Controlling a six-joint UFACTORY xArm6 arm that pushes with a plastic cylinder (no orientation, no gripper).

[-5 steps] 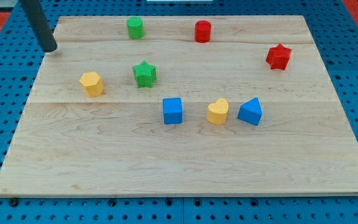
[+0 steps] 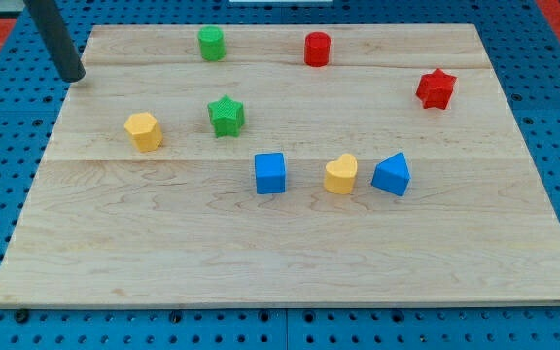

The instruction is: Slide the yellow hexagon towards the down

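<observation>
The yellow hexagon sat on the table near its left edge, untouched. My tip stood up and to the left of the yellow hexagon, well apart, at the table's left border. The end effector was a plain rod, with nothing to open or close. The green star lay just right of the hexagon.

No text, labels, brands, numbers or signs can be read anywhere here
</observation>
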